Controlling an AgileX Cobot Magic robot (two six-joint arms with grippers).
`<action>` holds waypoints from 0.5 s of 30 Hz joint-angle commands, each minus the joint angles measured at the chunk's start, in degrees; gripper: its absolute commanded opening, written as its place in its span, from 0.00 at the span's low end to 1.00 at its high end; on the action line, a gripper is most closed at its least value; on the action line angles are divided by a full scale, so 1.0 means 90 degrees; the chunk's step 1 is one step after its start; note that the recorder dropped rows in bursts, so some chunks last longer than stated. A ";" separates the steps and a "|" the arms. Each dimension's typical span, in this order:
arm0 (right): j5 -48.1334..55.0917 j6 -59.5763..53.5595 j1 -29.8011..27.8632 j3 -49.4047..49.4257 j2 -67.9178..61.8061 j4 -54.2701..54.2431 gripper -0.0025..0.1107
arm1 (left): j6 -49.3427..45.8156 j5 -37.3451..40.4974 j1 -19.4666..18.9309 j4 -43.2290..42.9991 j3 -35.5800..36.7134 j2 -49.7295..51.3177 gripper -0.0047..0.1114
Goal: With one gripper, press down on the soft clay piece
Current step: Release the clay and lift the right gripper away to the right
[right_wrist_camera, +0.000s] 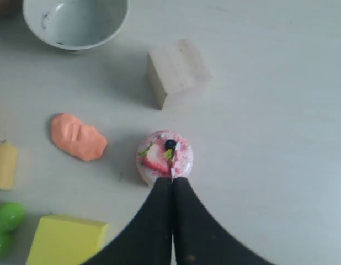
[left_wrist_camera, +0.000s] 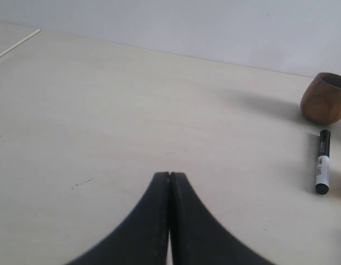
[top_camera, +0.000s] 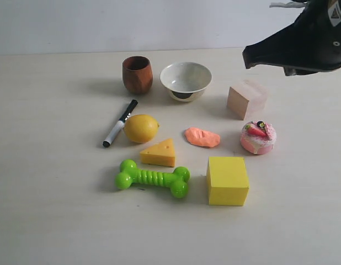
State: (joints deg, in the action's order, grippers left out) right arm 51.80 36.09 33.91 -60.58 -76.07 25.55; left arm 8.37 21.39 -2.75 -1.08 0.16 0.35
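The soft clay piece (top_camera: 202, 137) (right_wrist_camera: 78, 136) is a flat salmon-orange blob lying on the table between the cheese wedge (top_camera: 159, 153) and the pink cake toy (top_camera: 258, 137) (right_wrist_camera: 164, 154). My right gripper (top_camera: 246, 57) (right_wrist_camera: 171, 179) hangs high at the upper right of the exterior view, shut and empty, well above and apart from the clay; in its wrist view the tips sit over the cake toy. My left gripper (left_wrist_camera: 169, 175) is shut and empty over bare table, out of the exterior view.
Around the clay stand a white bowl (top_camera: 185, 80) (right_wrist_camera: 75, 22), wooden cup (top_camera: 137, 74) (left_wrist_camera: 324, 98), pale wood block (top_camera: 246, 99) (right_wrist_camera: 177, 72), lemon (top_camera: 140, 128), marker (top_camera: 120, 123) (left_wrist_camera: 323, 169), green bone toy (top_camera: 153, 178) and yellow block (top_camera: 227, 180) (right_wrist_camera: 65, 240).
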 commanded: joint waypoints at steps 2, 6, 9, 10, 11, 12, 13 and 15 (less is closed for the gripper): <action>0.0395 0.0860 0.0009 0.0019 0.0066 0.1455 0.02 | 0.0036 -0.0055 -0.0008 0.0000 -0.0018 -0.0039 0.04; 0.0601 0.1631 0.0009 0.0019 0.0173 0.2376 0.02 | 0.0036 -0.0055 -0.0008 0.0000 -0.0018 -0.0039 0.04; 0.0375 0.1570 -0.0122 0.0019 0.0433 0.2449 0.02 | 0.0036 -0.0055 -0.0008 0.0000 -0.0018 -0.0039 0.04; 0.0258 0.1518 -0.0239 0.0019 0.0545 0.2406 0.02 | 0.0036 -0.0055 -0.0008 0.0000 -0.0018 -0.0039 0.04; 0.0107 0.1414 -0.0394 0.0028 0.0676 0.2310 0.02 | 0.0036 -0.0055 -0.0008 0.0000 -0.0018 -0.0039 0.04; -0.0039 0.1299 -0.0541 0.0028 0.0818 0.2201 0.02 | 0.0036 -0.0055 -0.0008 0.0000 -0.0018 -0.0039 0.04; -0.0262 0.1102 -0.0759 0.0028 0.0965 0.2006 0.02 | 0.0036 -0.0055 -0.0008 0.0000 -0.0018 -0.0039 0.04; -0.0656 0.0586 -0.1268 0.0032 0.1233 0.1523 0.02 | 0.0036 -0.0055 -0.0008 0.0000 -0.0018 -0.0039 0.04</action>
State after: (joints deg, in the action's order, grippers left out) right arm 50.41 46.57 27.54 -60.58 -68.38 43.16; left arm 8.37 21.39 -2.75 -1.08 0.16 0.35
